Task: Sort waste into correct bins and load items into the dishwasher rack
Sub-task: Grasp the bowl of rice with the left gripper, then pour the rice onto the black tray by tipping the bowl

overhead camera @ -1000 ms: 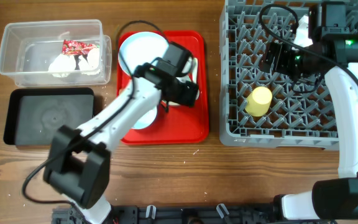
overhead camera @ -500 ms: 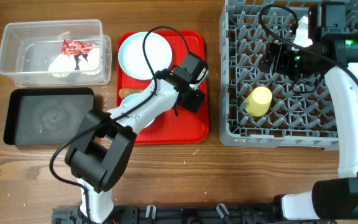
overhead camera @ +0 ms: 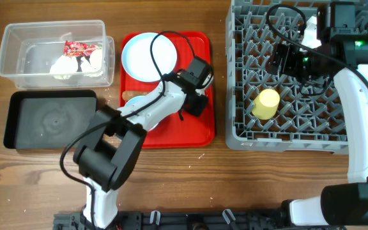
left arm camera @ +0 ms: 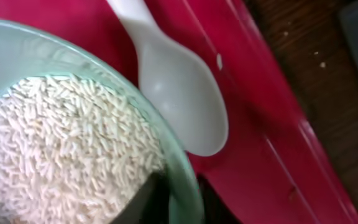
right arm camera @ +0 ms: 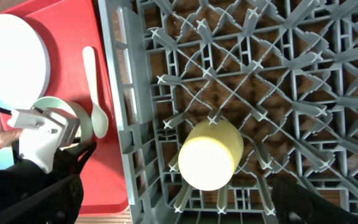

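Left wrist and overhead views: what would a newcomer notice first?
The pale green round bowl, heaped with loose white rice grains, fills the left wrist view, the left hand straddling its rim on the flat red serving tray. Overhead, a small yellow plastic cup sits in the large grey plastic dishwasher rack at right.

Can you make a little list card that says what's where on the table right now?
Clear plastic tub: red printed wrapper, crumpled white tissue
Grey plastic rack: small yellow cup
Flat red serving tray: pale blue round plate, white plastic spoon
Left end effector: gripping rim of pale green bowl holding white rice grains
Right end effector: open, over rack
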### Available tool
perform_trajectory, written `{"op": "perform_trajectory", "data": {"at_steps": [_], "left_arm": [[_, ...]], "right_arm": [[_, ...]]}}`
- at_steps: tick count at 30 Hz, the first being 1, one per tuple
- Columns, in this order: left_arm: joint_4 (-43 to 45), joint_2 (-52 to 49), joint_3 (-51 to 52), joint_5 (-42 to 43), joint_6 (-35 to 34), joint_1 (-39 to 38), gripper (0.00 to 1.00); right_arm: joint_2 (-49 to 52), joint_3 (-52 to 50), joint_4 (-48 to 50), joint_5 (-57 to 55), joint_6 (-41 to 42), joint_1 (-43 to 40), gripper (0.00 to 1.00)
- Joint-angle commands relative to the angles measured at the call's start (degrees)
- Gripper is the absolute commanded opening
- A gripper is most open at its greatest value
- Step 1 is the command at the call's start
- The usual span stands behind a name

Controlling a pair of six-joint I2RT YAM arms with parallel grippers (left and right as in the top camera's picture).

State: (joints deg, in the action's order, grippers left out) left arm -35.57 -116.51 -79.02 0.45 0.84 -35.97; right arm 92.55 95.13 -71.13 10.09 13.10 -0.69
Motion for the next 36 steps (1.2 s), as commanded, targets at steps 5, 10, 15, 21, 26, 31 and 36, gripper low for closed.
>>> {"op": "perform_trajectory", "data": {"at_steps": [5, 10, 15, 21, 26, 31, 36], "left_arm": [[0.07, 2.29, -1.01, -0.52, -3.08, -0.55, 0.04], [-1.22, 6.56, -1.81, 0.61, -9.77, -0.68, 0.04], [-4.33, 13.07, -1.9, 4.22, -14.75, -0.11, 0.04], [-11.32, 21.44, -1.9, 6.8, -18.08, 4.81, 0.04], [-19.21, 25.42, -1.9, 11.21, -18.01, 14.05, 0.04], [-26.05, 25.4, -1.86, 13.9, -14.12, 29.18, 0.04], [-27.47, 24.94, -1.55, 21.64, -6.95, 44.52, 0.04]], "right_arm": [[-0.15, 0.76, 0.37, 0.55, -1.14, 0.07, 0.98], [-0.15, 0.76, 0.35, 0.52, -1.14, 0.07, 0.98], [-0.15, 0.76, 0.35, 0.5, -1.25, 0.07, 0.98], [-0.15, 0.76, 0.35, 0.48, -2.49, 0.07, 0.98], [-0.15, 0.76, 0.33, 0.5, -2.54, 0.07, 0.98], [-0.15, 0.76, 0.31, 0.5, -2.58, 0.07, 0.98], [-0.15, 0.76, 0.35, 0.52, -2.58, 0.07, 0.98]]}}
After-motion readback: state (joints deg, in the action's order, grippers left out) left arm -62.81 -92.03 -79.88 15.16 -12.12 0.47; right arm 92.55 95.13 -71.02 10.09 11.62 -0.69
